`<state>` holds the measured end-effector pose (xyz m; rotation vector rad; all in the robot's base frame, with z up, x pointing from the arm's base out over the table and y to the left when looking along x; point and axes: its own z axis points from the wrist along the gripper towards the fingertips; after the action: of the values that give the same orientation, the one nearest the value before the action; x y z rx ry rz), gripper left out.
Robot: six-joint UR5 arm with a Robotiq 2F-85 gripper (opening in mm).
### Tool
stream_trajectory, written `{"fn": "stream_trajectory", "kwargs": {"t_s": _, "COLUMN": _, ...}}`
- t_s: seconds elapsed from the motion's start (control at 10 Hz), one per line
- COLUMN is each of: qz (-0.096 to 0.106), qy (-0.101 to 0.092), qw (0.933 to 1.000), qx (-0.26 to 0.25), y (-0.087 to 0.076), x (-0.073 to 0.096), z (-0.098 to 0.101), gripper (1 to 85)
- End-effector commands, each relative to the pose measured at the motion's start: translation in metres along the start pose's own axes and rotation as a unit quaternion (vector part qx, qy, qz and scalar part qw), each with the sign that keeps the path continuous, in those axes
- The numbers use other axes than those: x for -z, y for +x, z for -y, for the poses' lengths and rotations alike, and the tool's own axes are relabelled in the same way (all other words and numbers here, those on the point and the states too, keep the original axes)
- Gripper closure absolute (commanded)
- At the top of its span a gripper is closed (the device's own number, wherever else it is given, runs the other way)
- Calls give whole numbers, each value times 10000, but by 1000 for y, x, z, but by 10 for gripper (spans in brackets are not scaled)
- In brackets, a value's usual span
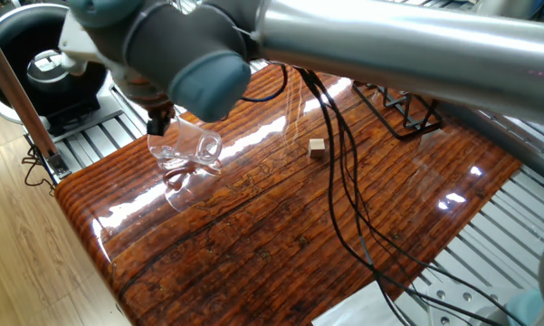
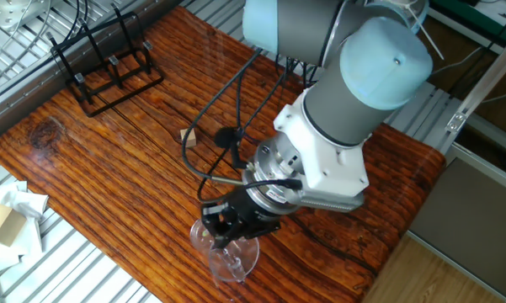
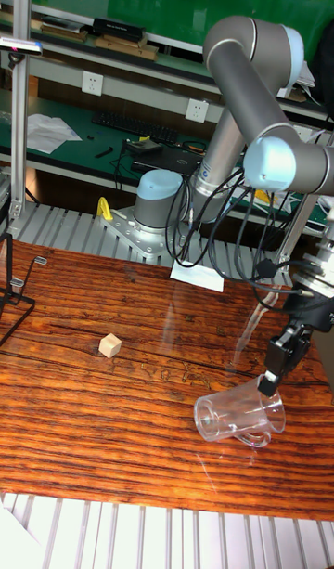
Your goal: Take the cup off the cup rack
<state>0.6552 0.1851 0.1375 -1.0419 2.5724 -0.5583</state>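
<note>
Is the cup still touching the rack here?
Apart. The other fixed view shows the rack at the table's far corner, with bare wood between it and the cup, which hangs tilted from the end effector.

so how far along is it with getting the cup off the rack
Done: the cup is off the cup rack, which stands empty at the table's far corner. In hand: the hand is at the cup's rim, the cup tilted near the table edge. Left: releasing it; grip still closed.
</note>
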Motion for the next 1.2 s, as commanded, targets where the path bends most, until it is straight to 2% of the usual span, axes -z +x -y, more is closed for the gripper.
{"fn": "stream_trajectory", "kwargs": {"t_s": 0.0, "qz": 122, "qy": 94, "qw": 9999, "qx": -42, "y": -2, "x": -5, "z": -3, "gripper": 843}}
{"fn": "stream_trajectory", "kwargs": {"t_s": 0.2, "qz": 228, "qy": 100, "qw": 9997, "qx": 78, "y": -6, "x": -3, "z": -3, "gripper": 843}}
{"fn": "stream_trajectory", "kwargs": {"t_s": 0.5, "qz": 220, "qy": 7, "qw": 9995, "qx": 229, "y": -1, "x": 1, "z": -8, "gripper": 843}}
{"fn": "stream_trajectory", "kwargs": {"t_s": 0.7, "qz": 135, "qy": -223, "qw": 9988, "qx": 410, "y": 8, "x": 4, "z": -20, "gripper": 843}}
{"fn": "stream_trajectory", "kwargs": {"t_s": 0.9, "qz": -63, "qy": -397, "qw": 9968, "qx": 684, "y": 21, "x": 5, "z": -28, "gripper": 843}}
{"fn": "stream_trajectory", "kwargs": {"t_s": 1.0, "qz": -100, "qy": -442, "qw": 9953, "qx": 861, "y": 25, "x": 8, "z": -27, "gripper": 843}}
{"fn": "stream_trajectory", "kwargs": {"t_s": 1.1, "qz": -110, "qy": -565, "qw": 9935, "qx": 986, "y": 29, "x": 12, "z": -26, "gripper": 843}}
